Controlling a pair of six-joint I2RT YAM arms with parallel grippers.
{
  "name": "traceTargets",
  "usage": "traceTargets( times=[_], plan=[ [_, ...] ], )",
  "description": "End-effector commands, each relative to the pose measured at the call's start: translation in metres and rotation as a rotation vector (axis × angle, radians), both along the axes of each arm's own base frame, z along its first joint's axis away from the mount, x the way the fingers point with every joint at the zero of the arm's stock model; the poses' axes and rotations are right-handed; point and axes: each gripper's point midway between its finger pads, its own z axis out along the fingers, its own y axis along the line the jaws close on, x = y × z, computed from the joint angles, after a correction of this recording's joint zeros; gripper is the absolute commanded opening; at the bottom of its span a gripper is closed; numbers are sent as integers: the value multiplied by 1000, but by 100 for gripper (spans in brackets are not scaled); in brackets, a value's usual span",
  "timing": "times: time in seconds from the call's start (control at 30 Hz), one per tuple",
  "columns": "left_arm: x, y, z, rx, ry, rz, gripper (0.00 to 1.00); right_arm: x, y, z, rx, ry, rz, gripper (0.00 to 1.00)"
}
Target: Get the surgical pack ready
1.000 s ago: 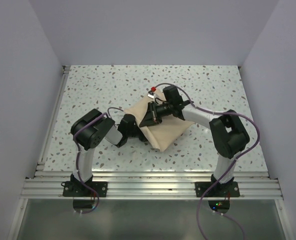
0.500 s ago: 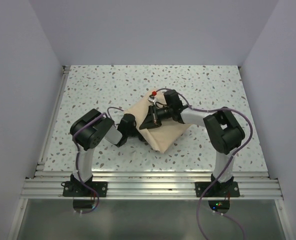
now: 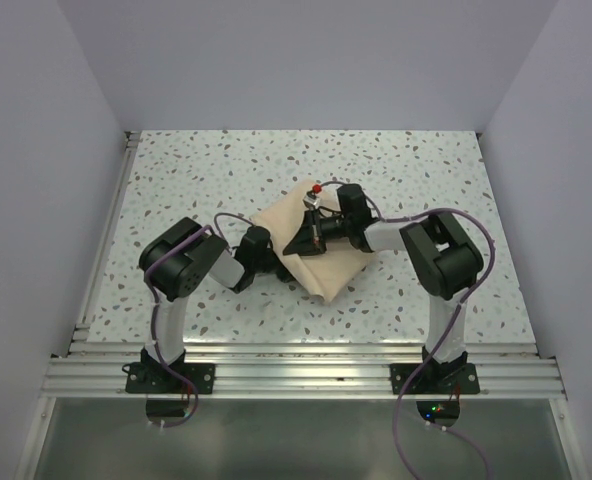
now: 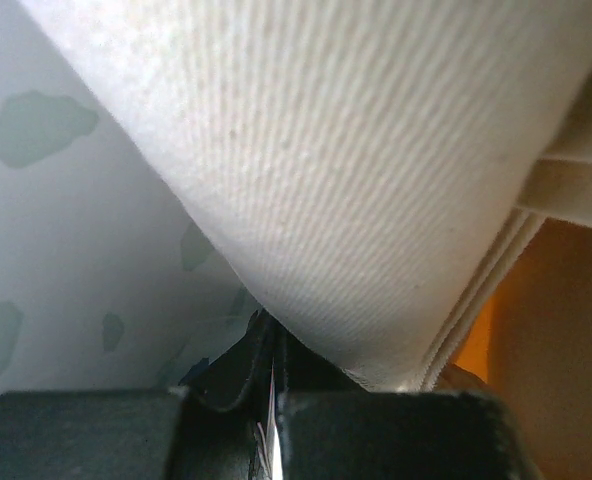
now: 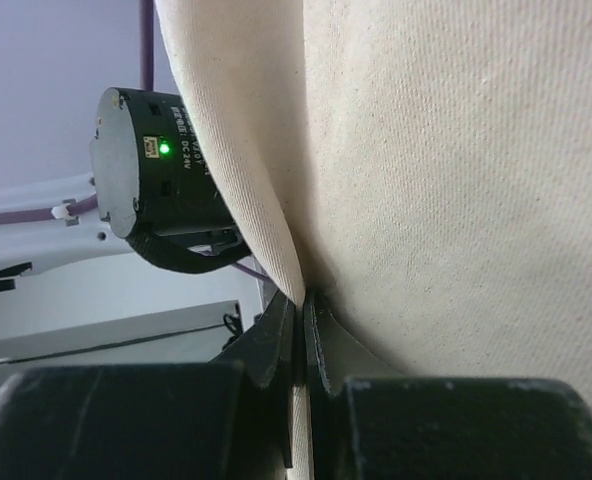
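**At table centre: surgical pack, pinched from two sides**

In the middle of the speckled table (image 3: 206,170), 1 item is logged: surgical pack (image 3: 326,275), tan cloth, folded into a bundle and lying flat. Tray, instruments and packets are not seen; whether they are inside can't be told.

**Effectors**
- Left gripper (image 4: 273,340): jaws clenched on a thin cloth edge at the bundle's left side, low, close to the tabletop. Layered hems are seen to the right of the pinch. Beyond them is an orange-lit gap under a fold; its content can't be told.
- Right gripper (image 5: 301,310): jaws clamped on a hanging fold of the same cloth, reached in from the right over the bundle. A black motor housing (image 5: 146,170) w/ green light, prob. the other arm's, is seen just past the fold.

**Stage (judged):** wrapping step, a flap being handled while the opposite edge is held. How near the pack is to done is not clear.

**Risks (judged)**
- Slip: only a little fabric is caught in each pinch, so a firm pull could free it and let the flap drop.
- Drag: if one arm is pulled harder than the other, the whole bundle could be slid or turned instead of folded.
- Unwrap: finished folds could be opened by an upward tug.
- Contents, if any, could be shifted by tilting.
- Collision: the wrists are close together over the pack, so contact is possible on an inward move.
- Cable: the purple lead near the right wrist could catch the cloth.
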Motion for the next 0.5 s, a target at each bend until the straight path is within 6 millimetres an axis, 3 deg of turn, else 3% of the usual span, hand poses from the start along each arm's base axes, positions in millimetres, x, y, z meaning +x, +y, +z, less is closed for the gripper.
traceTargets(
  times=[0.0, 0.13, 0.27, 0.3, 0.33, 0.37, 0.47],
  plan=[
    [35, -5, 33, -35, -145, 60, 0, -15, 7, 14, 81, 34, 72, 0],
    [36, -6, 34, -37, -147, 59, 0, -16, 8, 3, 102, 91, 57, 0],
    [37, -6, 35, -34, -151, 56, 0, -13, 10, 18, 228, 58, 46, 0],
    [37, -6, 35, -33, -152, 57, 0, -11, 10, 25, 243, 132, 38, 0],
    [38, -6, 37, -34, -155, 59, 0, -12, 11, 19, 255, 162, 40, 0],
    [37, -6, 35, -30, -151, 58, 0, -13, 9, 29, 294, 157, 49, 0],
    [38, -6, 35, -29, -155, 60, 0, -14, 9, 25, 288, 144, 49, 0]
  ],
)
